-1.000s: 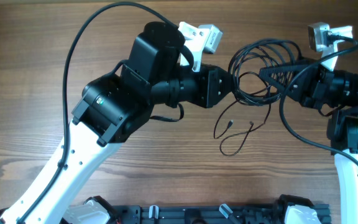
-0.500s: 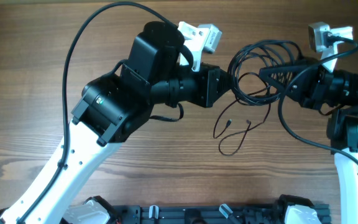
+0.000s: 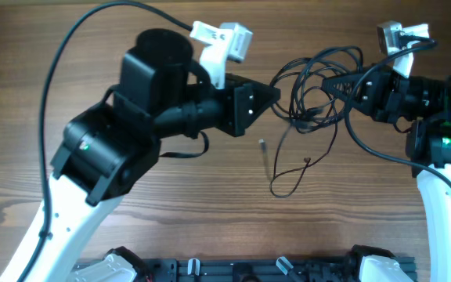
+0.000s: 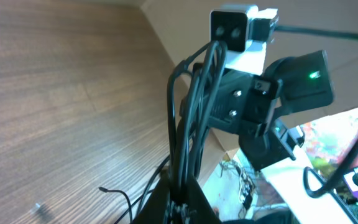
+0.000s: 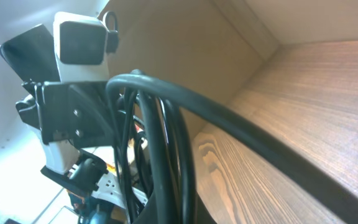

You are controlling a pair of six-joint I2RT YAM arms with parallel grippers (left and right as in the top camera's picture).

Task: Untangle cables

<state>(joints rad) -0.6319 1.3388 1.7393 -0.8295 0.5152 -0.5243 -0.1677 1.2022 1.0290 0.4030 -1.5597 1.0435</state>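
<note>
- The cables (image 3: 319,86) hang bundled between both grippers, above the table (image 3: 53,47); the left gripper (image 3: 277,94) pinches several strands.
- For the right gripper (image 3: 331,81) we cannot tell whether it clamps (the loops maybe only lie over its fingers), so pulling apart can let the bundle slip off.
- Pulling too hard can tighten the knot.

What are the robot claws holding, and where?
Both hold up the thin black cables: the left claw pinches the looped bundle's left edge, the right claw is at its right edge, but we cannot tell whether it clamps or the loops only lie over its fingers.
</note>
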